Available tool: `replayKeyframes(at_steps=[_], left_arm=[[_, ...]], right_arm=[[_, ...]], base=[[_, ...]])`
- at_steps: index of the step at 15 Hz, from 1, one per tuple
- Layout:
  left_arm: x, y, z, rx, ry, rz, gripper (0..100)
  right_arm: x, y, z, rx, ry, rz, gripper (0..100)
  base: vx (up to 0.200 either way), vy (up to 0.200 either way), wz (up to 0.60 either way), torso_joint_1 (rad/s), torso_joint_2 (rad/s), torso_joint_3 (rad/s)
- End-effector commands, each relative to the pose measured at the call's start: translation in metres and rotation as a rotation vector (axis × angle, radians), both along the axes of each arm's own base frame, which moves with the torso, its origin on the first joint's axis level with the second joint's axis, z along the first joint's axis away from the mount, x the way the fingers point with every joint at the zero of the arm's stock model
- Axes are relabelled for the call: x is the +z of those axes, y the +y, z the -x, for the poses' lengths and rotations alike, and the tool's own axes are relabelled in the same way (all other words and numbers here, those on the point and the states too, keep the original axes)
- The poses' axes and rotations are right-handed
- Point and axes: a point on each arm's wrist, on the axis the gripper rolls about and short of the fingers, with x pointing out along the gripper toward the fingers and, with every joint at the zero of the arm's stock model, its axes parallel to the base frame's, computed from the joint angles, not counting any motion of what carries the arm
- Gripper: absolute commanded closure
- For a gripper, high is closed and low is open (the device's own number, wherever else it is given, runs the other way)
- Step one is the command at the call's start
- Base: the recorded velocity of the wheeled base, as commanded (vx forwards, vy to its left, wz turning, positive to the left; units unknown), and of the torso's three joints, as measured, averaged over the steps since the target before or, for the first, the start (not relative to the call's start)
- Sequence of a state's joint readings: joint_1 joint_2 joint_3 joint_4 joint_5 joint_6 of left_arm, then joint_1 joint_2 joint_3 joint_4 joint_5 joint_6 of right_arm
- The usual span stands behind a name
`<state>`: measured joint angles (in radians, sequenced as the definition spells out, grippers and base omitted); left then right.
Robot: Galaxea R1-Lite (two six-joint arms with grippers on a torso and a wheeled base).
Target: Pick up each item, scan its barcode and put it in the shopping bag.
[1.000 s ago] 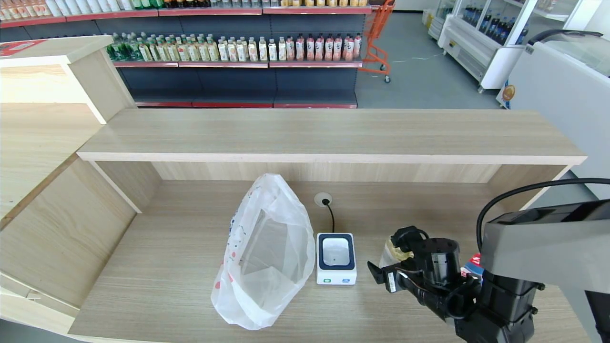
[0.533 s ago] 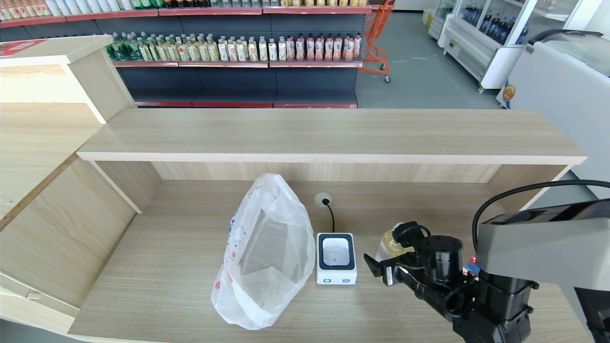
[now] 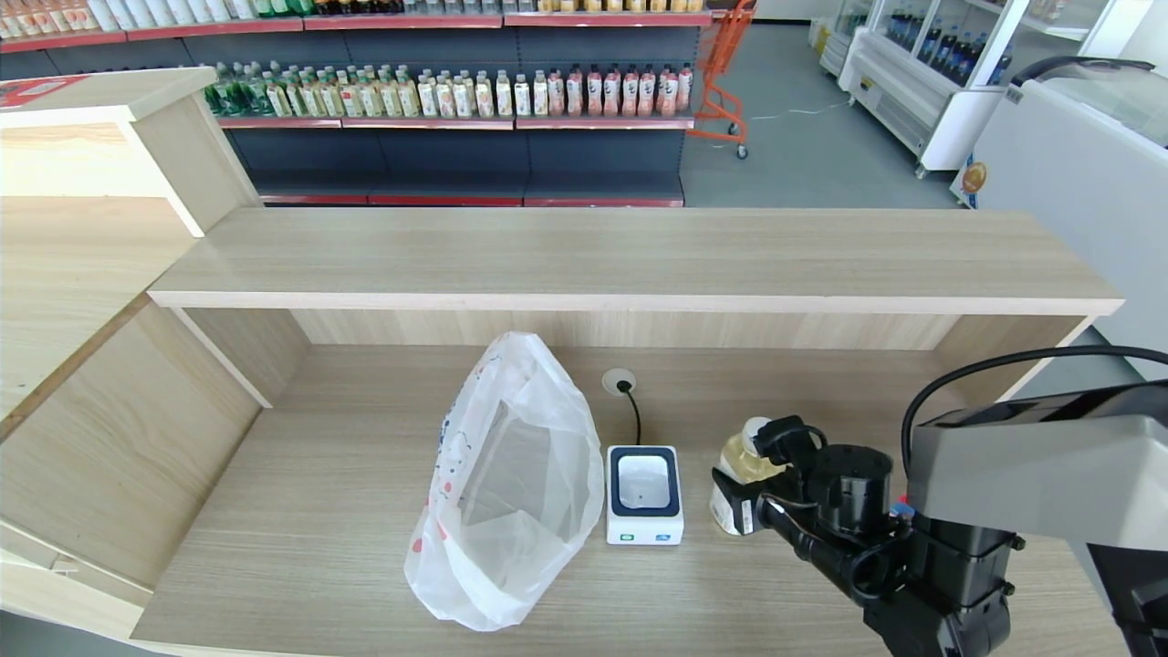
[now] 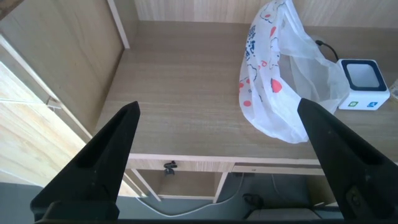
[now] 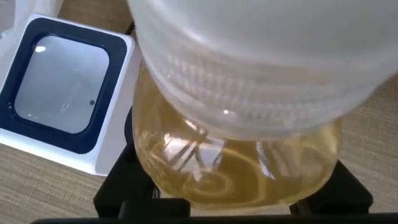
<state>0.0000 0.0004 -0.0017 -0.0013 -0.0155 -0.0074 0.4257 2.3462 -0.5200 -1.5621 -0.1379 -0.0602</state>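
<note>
**Bottle held just right of the scanner, bag waiting at its left**

The bottle [image 3: 741,465] of pale yellow liquid, white-capped, is clasped between the fingers of the right gripper [image 3: 754,481], just beside the scanner [image 3: 644,494] on its right and not yet over the glass. Whether its base touches the counter [image 3: 301,511] cannot be told. It is held by the body, probably so that the pale label low on its side can be turned toward the window. In the right wrist view the bottle [image 5: 236,149] is seen close up, with the scanner [image 5: 59,87] beside it.

The bag [image 3: 506,484] is stood at the scanner's other side with its mouth gaping, so that 1 short carry past the glass should end the step. The left gripper [image 4: 217,165] is held wide apart over the counter's near edge, with nothing in it.

Red and blue print is carried on the bag, and 2 small marks, green and blue, on the scanner's front; none of it is large enough to be read.
</note>
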Motion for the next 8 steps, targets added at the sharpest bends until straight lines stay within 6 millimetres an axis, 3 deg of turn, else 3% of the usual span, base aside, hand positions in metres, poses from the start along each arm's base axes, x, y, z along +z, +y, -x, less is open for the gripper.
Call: replayKeyframes(at_steps=[1,4,7,8], left_arm=[[0.000,0.000,0.000,0.000,-0.001,0.000,0],[0.000,0.000,0.000,0.000,-0.001,0.000,0],[0.000,0.000,0.000,0.000,-0.001,0.000,0],[0.000,0.000,0.000,0.000,-0.001,0.000,0]], right_arm=[[-0.002,0.000,-0.004,-0.005,0.000,0.005,100],[0.001,-0.006,-0.005,-0.028,-0.005,-0.005,100],[0.064,-0.020,0.003,0.030,0.021,-0.173,100],[0.106,-0.041,0.015,0.114,0.106,-0.230,100]], base=[[0.000,0.000,0.00,0.000,0.00,0.000],[0.000,0.000,0.00,0.000,0.00,0.000],[0.000,0.000,0.00,0.000,0.00,0.000],[0.000,0.000,0.00,0.000,0.00,0.000]])
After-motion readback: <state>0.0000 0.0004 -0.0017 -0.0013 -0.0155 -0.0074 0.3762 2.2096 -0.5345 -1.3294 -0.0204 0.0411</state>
